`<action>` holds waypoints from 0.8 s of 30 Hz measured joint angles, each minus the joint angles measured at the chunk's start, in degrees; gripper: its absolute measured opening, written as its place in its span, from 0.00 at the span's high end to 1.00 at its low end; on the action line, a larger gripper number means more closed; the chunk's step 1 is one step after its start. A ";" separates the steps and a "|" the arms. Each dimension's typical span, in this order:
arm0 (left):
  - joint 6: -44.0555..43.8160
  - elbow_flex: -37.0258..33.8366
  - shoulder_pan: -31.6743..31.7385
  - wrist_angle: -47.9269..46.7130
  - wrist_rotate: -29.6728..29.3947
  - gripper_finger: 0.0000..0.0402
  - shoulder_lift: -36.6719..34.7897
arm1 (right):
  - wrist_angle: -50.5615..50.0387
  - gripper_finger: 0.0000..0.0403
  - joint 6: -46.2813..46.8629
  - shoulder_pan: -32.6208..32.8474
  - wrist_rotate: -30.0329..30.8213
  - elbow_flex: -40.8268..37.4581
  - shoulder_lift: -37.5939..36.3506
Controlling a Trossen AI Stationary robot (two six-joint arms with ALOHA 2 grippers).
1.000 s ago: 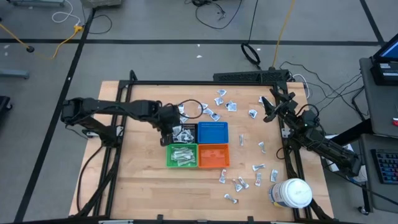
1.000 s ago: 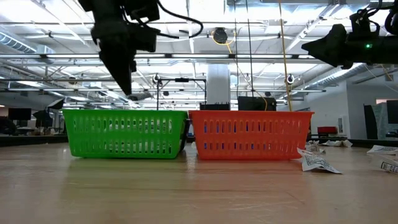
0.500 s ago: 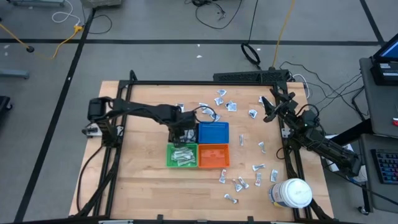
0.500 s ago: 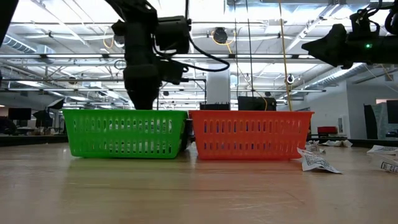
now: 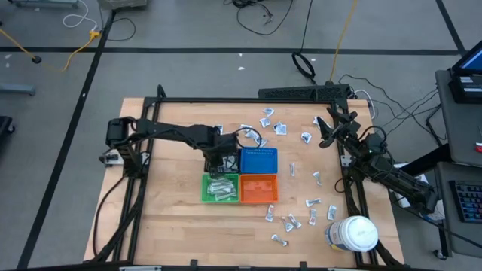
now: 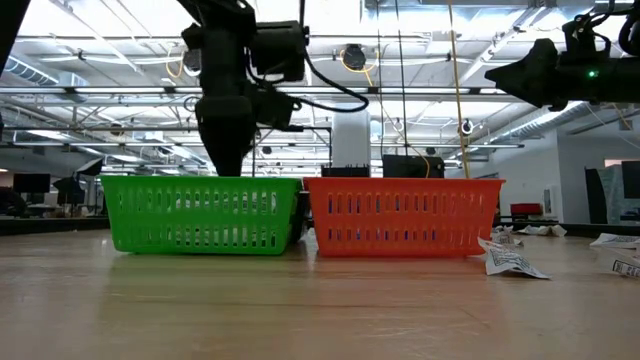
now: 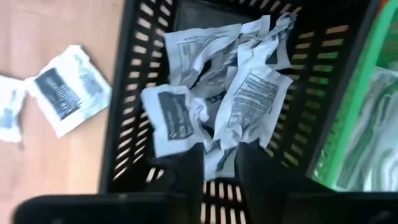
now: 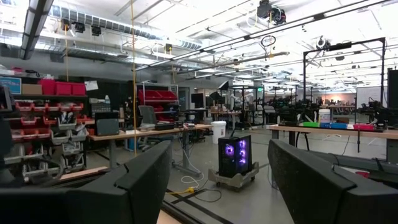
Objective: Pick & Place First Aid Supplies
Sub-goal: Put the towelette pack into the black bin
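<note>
My left gripper (image 5: 218, 158) points straight down over the black bin (image 7: 124, 93), which holds several white wrapped packets (image 7: 211, 93). In the left wrist view its fingers (image 7: 221, 155) stand a little apart just above that pile, with nothing seen pinched between them. In the low view it (image 6: 225, 160) dips behind the green bin (image 6: 200, 212). My right gripper (image 5: 325, 132) waits raised at the table's far right, open (image 8: 217, 180). Loose packets lie at the far edge (image 5: 267, 120) and the near right (image 5: 290, 222).
Four small bins form a square: black, blue (image 5: 257, 160), green (image 5: 220, 188) with packets inside, and orange (image 5: 258, 188). A large white jar (image 5: 354, 233) stands at the near right corner. A packet (image 7: 65, 90) lies on the wood just outside the black bin.
My left gripper has moved toward the table's right and down, from beside the bins to over the black bin, tipping more upright. A second ago the low view showed a packet at its fingertips; that packet no longer shows there.
</note>
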 joint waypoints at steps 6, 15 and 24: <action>2.65 5.98 1.29 -4.47 -0.46 0.58 -0.61 | 0.00 0.35 0.00 0.00 0.00 0.00 0.00; 2.62 11.74 4.46 -8.97 0.80 0.48 -0.64 | 0.00 0.35 0.00 0.01 0.00 0.00 -0.01; 2.79 11.72 15.32 -9.02 0.89 0.48 -0.61 | 0.00 0.35 0.00 0.00 0.00 0.00 0.00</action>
